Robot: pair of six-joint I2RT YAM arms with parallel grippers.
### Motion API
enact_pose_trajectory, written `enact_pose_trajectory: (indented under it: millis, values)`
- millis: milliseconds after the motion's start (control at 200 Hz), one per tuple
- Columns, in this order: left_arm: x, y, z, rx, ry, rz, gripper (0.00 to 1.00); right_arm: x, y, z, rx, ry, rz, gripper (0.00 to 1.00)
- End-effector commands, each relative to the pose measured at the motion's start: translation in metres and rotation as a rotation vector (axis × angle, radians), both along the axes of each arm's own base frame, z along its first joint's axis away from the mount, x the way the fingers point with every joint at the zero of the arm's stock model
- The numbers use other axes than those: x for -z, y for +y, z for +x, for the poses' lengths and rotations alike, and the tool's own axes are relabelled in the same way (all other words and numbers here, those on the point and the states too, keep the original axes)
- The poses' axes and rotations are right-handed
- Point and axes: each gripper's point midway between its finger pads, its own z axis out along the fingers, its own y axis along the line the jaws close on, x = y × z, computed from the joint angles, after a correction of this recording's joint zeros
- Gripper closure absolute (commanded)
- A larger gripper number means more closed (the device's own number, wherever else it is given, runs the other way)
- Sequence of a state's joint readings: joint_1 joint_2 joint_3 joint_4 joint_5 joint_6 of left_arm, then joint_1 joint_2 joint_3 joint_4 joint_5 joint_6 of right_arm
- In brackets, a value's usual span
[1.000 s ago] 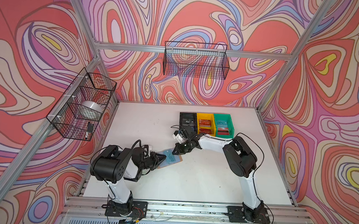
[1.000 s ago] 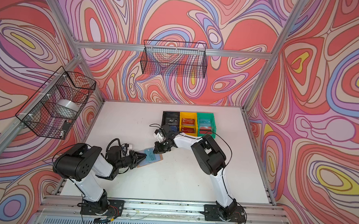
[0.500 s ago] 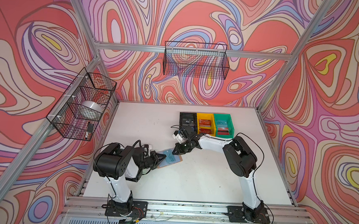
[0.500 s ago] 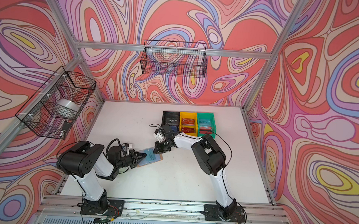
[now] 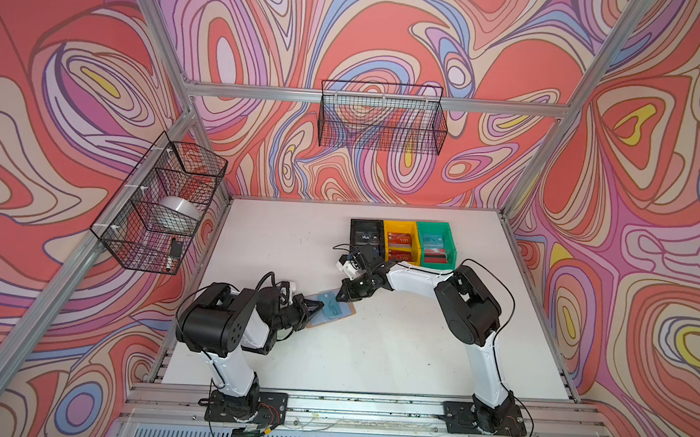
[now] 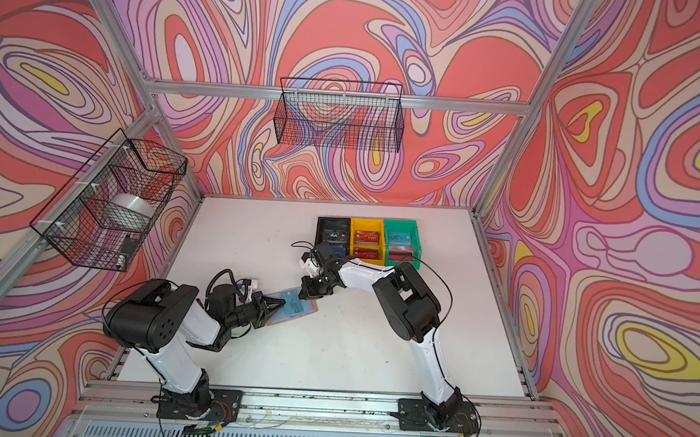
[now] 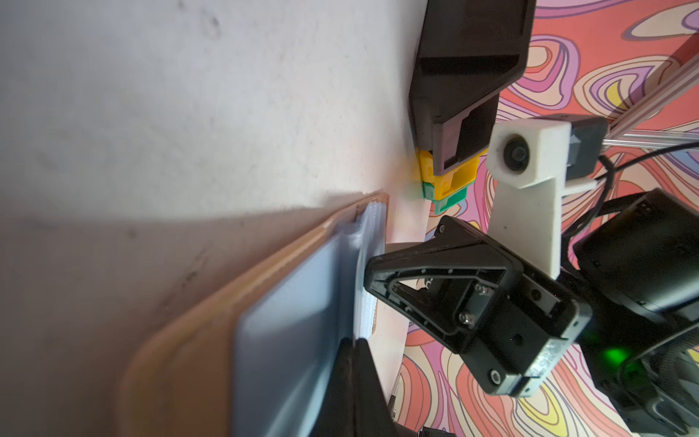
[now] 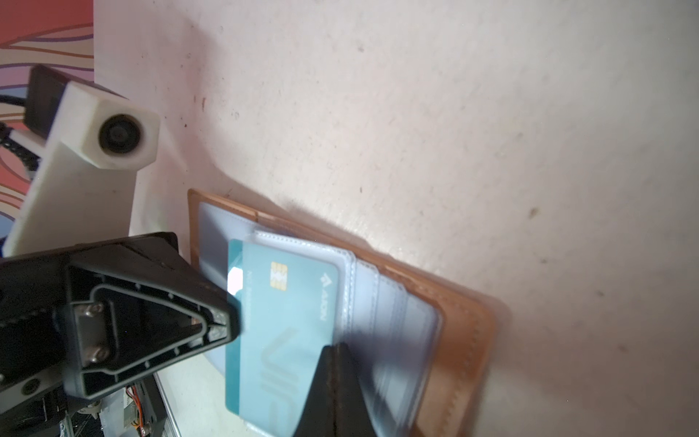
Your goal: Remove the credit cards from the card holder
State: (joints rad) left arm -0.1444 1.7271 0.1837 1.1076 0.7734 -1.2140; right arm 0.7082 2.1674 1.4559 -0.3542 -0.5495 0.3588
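Over the white table (image 5: pixel 373 354), the left arm (image 5: pixel 225 324) and right arm (image 5: pixel 465 314) fold low toward the open card holder (image 5: pixel 336 312) lying flat between them. The left gripper (image 5: pixel 321 305), jaws closed, meets the exposed edge of the teal card (image 8: pixel 287 321). The right gripper (image 5: pixel 338 298), likewise closed, presses its tips on the clear sleeves (image 8: pixel 397 321).

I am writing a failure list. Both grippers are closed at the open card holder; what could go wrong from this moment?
1. The left gripper seems to pinch the teal card only at its edge, so it may slip off when pulling.
2. It may also be gripping the clear sleeve; then the whole card holder could drag across the table.
3. The right gripper sits closed over the sleeve beside the card and might clamp the card inside.
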Motion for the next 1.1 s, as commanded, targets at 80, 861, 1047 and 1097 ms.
enact_pose_trajectory:
  millis: [80,861,1047,1097]
  values:
    - [0.011,0.001,-0.012,0.013,0.026,0.027,0.97,0.06,-0.034,-0.027,0.014,0.108,-0.211,1.0]
    - [-0.005,0.04,-0.044,0.067,0.093,0.359,1.0,0.025,-0.02,-0.025,-0.011,0.102,-0.131,1.0]
    - [-0.049,0.026,-0.043,0.111,-0.039,0.278,1.0,-0.05,-0.009,-0.024,-0.082,0.047,0.009,0.91]
    - [-0.06,0.021,-0.042,0.134,-0.078,0.252,1.0,-0.073,-0.009,-0.023,-0.094,0.023,0.046,0.85]
